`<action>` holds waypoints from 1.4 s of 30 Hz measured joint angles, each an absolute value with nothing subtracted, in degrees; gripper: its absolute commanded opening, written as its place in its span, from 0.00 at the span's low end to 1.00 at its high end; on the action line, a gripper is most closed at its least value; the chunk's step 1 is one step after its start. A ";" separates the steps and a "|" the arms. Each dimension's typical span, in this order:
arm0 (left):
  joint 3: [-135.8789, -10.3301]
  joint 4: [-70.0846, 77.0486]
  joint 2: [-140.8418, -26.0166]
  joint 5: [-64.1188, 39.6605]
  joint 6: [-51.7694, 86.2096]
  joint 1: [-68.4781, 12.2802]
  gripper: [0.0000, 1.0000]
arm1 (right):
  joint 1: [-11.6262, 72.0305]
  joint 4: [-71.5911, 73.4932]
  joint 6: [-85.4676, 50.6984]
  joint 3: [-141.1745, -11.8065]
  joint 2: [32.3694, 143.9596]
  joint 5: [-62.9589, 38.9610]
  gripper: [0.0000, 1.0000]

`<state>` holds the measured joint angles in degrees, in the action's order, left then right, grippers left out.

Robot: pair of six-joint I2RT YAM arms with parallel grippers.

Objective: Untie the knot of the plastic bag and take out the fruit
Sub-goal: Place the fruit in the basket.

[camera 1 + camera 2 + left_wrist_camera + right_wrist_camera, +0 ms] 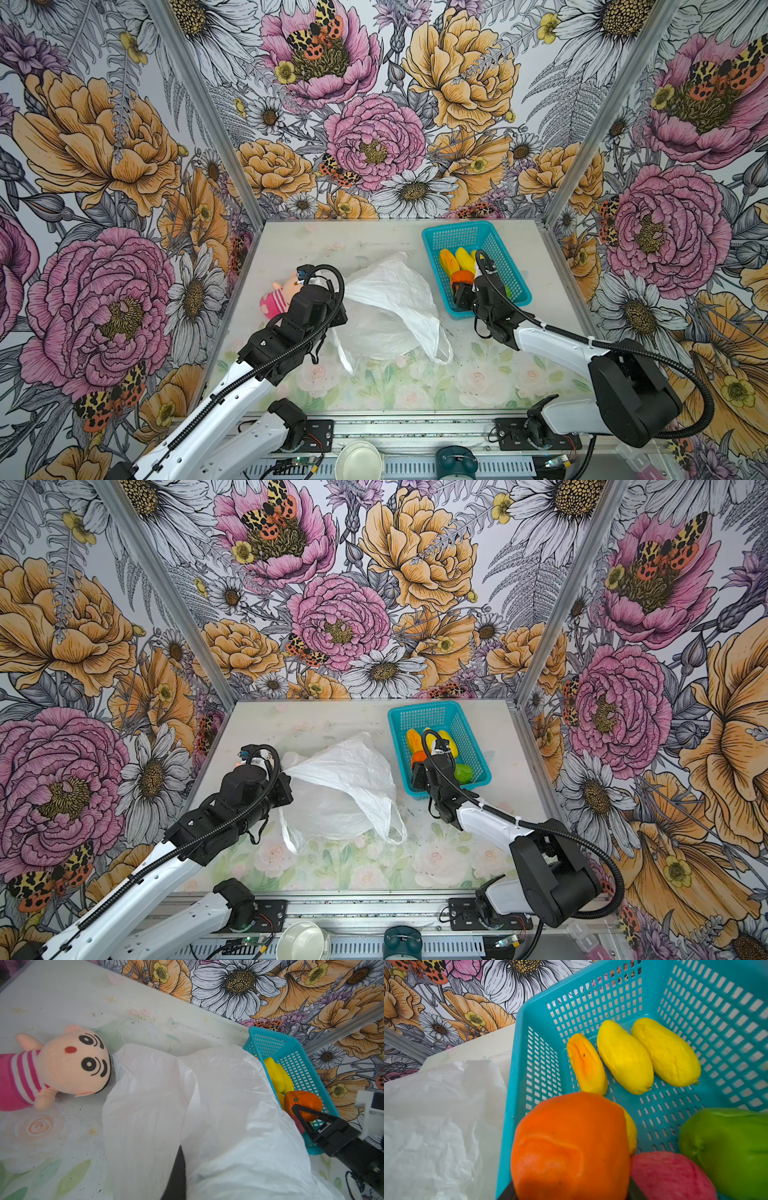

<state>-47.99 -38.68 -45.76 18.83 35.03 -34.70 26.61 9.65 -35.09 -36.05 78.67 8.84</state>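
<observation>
Orange fruit (571, 1147) is clamped in the right tool (463, 287) at the near-left corner of the basket (457, 237), inside its rim line and beside the red fruit (670, 1176). Looks like a drop-off. I'd shift to the bare basket floor between the long yellow fruits (623, 1057) and the green fruit (726, 1151), go below the rim, then part the jaws low so nothing rolls. Left tool (341, 311) is closed, apparently pinching the bag (390, 307) on its side away from the basket. No knot visible and the handles lie loose. Can't tell if the bag is empty. Room: the bag crowds the basket's left wall and the booth wall sits close behind the basket, so exit straight up. The tabletop (415, 386) in front of the basket is free. Doll (72, 1064) lies beyond the bag, well apart from the basket.
</observation>
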 measured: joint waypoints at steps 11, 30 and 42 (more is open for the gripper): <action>-47.99 -38.68 -45.76 18.83 35.05 -34.70 0.00 | 26.65 9.10 -34.92 -36.84 79.42 6.63 0.53; -47.99 -38.68 -45.76 18.83 35.05 -34.70 0.00 | 26.65 7.86 -34.72 -34.41 74.22 7.14 0.72; -47.99 -38.68 -45.84 18.83 35.03 -34.70 0.00 | 41.25 4.82 -27.07 -31.75 55.90 14.28 0.63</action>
<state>-47.99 -38.68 -45.84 18.83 35.03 -34.70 41.25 4.82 -27.07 -31.75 55.90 14.28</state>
